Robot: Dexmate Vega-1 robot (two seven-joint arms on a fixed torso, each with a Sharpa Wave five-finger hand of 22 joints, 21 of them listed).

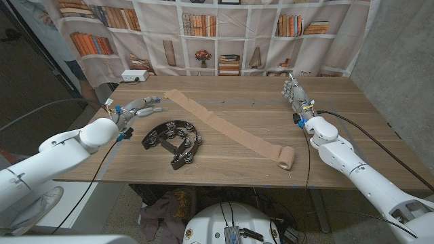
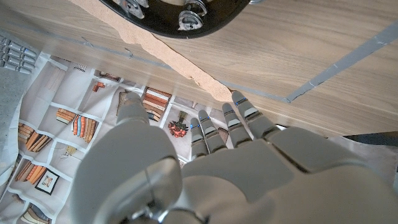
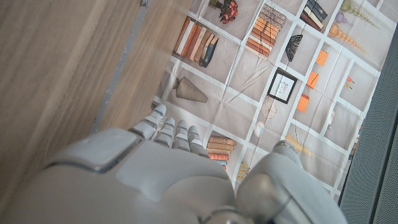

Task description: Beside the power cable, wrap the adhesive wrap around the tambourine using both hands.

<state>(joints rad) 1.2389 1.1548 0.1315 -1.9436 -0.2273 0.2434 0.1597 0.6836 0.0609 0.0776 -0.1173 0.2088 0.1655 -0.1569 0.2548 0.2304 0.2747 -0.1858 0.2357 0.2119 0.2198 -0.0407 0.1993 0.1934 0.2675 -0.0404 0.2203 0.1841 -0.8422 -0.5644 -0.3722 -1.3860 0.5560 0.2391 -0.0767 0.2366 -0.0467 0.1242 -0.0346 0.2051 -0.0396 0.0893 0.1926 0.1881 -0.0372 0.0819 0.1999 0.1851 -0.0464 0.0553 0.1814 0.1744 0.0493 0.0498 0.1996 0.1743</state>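
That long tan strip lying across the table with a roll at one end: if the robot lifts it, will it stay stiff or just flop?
Probably flop: the adhesive wrap lies flat and thin along the table, following its surface like cloth. The rolled end looks round, so a push might make it roll and unwind further. It seems light, so it may drag rather than stay put.
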